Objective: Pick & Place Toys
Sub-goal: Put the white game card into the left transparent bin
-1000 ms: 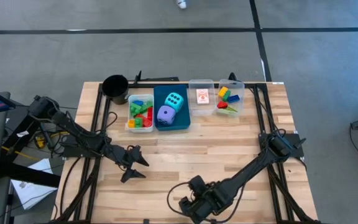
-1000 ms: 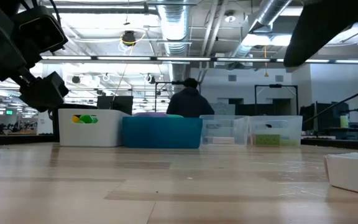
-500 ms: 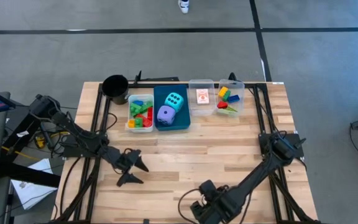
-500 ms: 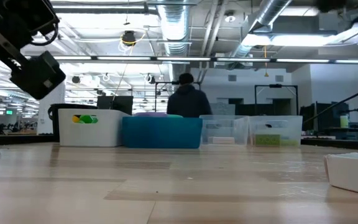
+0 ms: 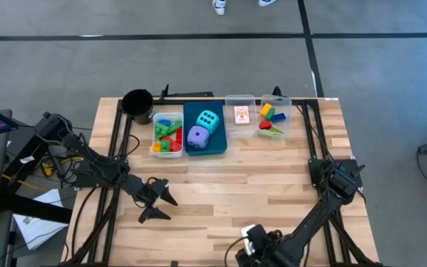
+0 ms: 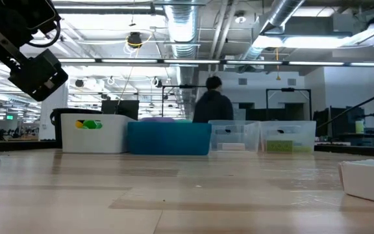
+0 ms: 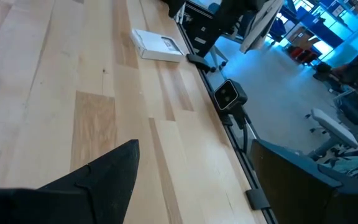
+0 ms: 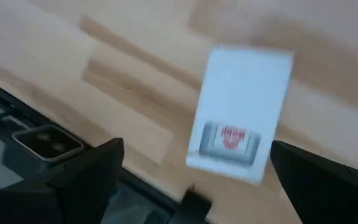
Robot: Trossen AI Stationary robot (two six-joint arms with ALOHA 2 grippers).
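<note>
The right pincer [image 8: 191, 180], fingers spread wide, is hovering above the white flat box [image 8: 241, 112] at the surface's near edge, seemingly lining up a grab, while the left pincer [image 5: 156, 205], also parted, is waiting empty at near left.

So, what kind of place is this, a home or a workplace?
Most likely a workplace: a large open robotics lab or workshop. The low view shows bare ceiling ducts and strip lights over rows of workstations, with a person standing behind the wooden table. The floor is grey concrete.
</note>
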